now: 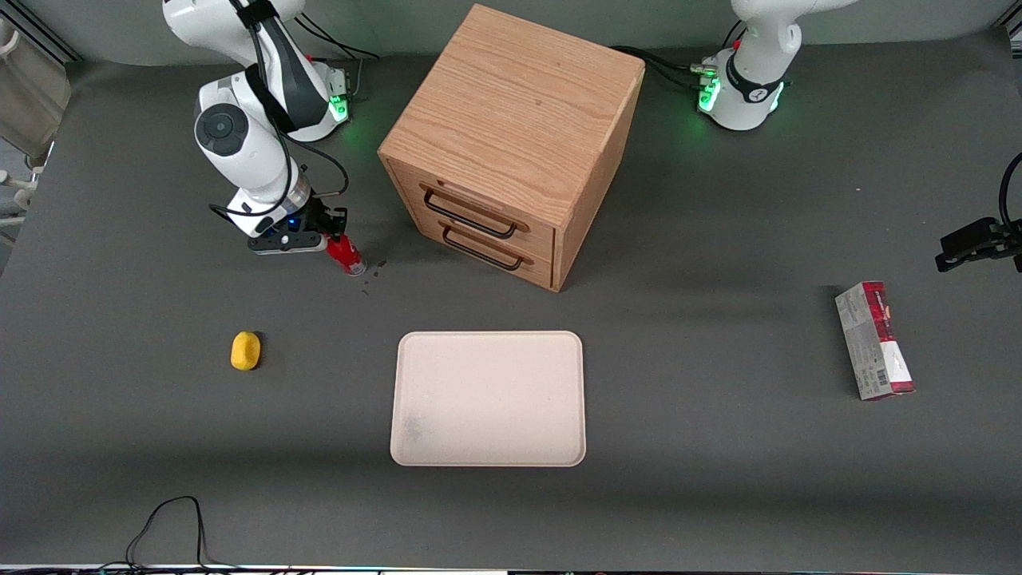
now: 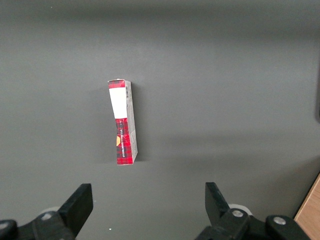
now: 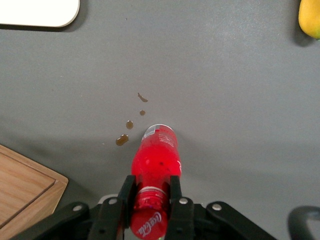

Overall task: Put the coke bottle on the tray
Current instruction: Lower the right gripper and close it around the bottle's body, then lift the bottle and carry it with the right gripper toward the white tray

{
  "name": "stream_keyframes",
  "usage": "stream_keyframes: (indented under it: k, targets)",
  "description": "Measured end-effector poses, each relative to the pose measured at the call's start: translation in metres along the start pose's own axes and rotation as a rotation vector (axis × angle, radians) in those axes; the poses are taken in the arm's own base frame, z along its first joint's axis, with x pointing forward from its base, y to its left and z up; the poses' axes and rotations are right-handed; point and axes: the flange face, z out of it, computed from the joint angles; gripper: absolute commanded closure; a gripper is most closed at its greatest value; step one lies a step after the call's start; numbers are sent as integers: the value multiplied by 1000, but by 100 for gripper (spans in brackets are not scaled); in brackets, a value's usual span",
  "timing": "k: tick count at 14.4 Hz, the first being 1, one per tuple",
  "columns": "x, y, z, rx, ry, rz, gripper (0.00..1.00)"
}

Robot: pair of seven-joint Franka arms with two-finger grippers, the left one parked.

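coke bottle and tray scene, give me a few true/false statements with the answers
1. The gripper is shut on the coke bottle. True.
2. The coke bottle already lies on the tray. False: it is on the table beside the wooden drawer cabinet, and the tray is bare.
3. Small brown drops mark the table near the bottle's base. True.
4. The yellow lump sits on the tray. False: it lies on the table toward the working arm's end.
5. Both cabinet drawers stand open. False: both are closed.
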Motion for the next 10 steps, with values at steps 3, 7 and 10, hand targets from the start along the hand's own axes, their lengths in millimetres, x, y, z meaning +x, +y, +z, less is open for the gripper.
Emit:
stream_keyframes:
  k: [3, 7, 10]
  targets:
    - [10, -2, -19, -9, -28, 2, 98]
    - [44, -5, -117, -24, -79, 17, 98]
    - [58, 7, -214, -20, -74, 47, 99]
